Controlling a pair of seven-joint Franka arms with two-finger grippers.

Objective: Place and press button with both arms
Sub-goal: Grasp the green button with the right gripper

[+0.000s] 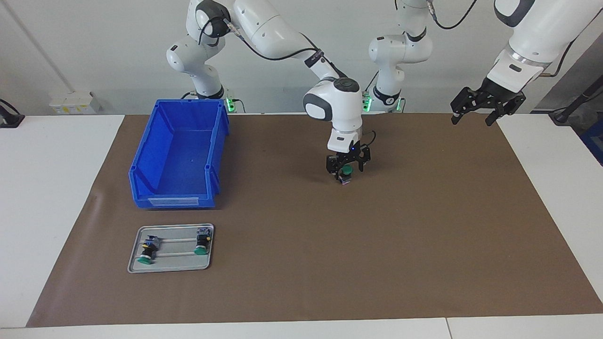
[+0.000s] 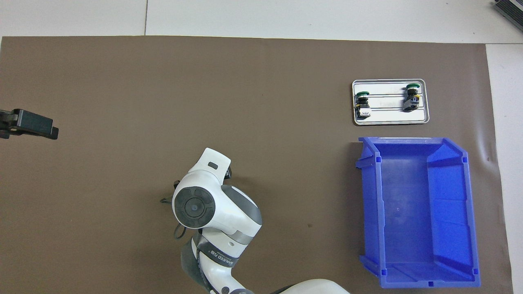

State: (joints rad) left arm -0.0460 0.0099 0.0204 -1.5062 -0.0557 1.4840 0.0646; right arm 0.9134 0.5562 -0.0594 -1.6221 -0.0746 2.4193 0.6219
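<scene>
The button (image 1: 346, 172), green cap up, stands on the brown mat near the middle of the table. My right gripper (image 1: 347, 167) has come down over it and is open, with one finger on either side of the cap; whether they touch it I cannot tell. In the overhead view the right arm's wrist (image 2: 195, 206) hides the button. Up in the air, my left gripper (image 1: 487, 106) hangs open and empty over the mat's edge at the left arm's end of the table; its tip (image 2: 30, 122) shows in the overhead view.
A blue bin (image 1: 141, 188) (image 2: 412, 141) stands at the right arm's end of the table. Farther from the robots than the bin lies a metal tray (image 1: 136, 269) (image 2: 390, 121) with two more green-capped buttons lying in it.
</scene>
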